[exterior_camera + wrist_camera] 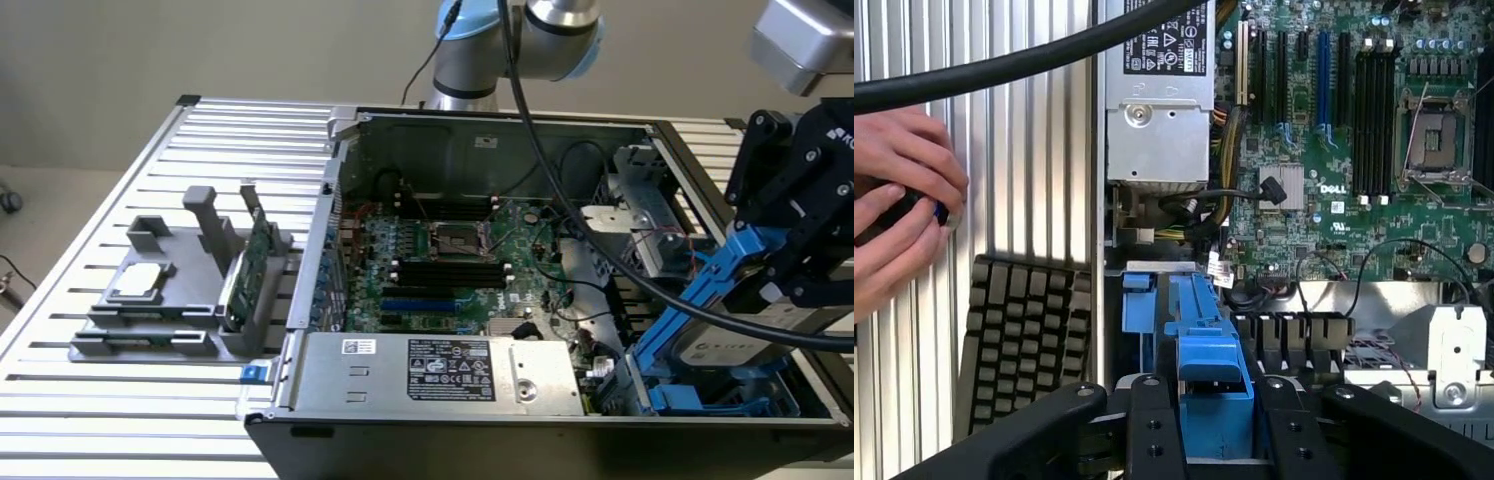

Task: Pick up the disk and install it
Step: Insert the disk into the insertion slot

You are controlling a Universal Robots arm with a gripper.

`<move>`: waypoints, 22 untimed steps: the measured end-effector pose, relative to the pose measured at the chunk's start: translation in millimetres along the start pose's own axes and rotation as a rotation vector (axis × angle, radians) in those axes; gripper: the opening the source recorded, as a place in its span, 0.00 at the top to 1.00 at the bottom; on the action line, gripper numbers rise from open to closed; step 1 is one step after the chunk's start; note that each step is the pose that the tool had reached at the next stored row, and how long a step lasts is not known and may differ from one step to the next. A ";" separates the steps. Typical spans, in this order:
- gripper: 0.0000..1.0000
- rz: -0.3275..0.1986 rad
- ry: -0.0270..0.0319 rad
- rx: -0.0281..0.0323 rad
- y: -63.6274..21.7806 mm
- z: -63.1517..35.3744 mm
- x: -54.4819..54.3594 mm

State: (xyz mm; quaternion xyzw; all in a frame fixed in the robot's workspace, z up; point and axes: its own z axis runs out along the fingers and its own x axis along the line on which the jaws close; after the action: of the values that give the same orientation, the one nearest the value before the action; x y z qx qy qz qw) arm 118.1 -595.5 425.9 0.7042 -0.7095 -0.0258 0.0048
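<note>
The black two-fingered tool grips the flat silver-grey metal disk by its blue plastic rail, tilted over the blue drive bay at the exterior view's near right, apparently for alignment.

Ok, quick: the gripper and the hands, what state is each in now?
The gripper: closed on the disk.
The person's hands: holding a small dark thing.

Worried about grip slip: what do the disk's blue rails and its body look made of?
Blue rails: probably moulded plastic, matte, evenly bright colour. Body of the disk: likely metal, silver-grey with a dull sheen, white label on it.
</note>
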 end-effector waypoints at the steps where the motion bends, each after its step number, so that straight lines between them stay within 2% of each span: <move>1: 0.67 0.000 0.0003 0.0000 0.0 0.4 0.0; 11: 0.67 0.003 0.0003 0.0001 -0.4 7.2 0.0; 22: 0.67 0.005 0.0036 0.0010 -0.8 18.8 0.2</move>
State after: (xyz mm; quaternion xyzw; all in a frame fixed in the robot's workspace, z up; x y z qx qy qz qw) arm 118.1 -595.1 407.1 0.7026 -0.7111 -0.0241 0.0057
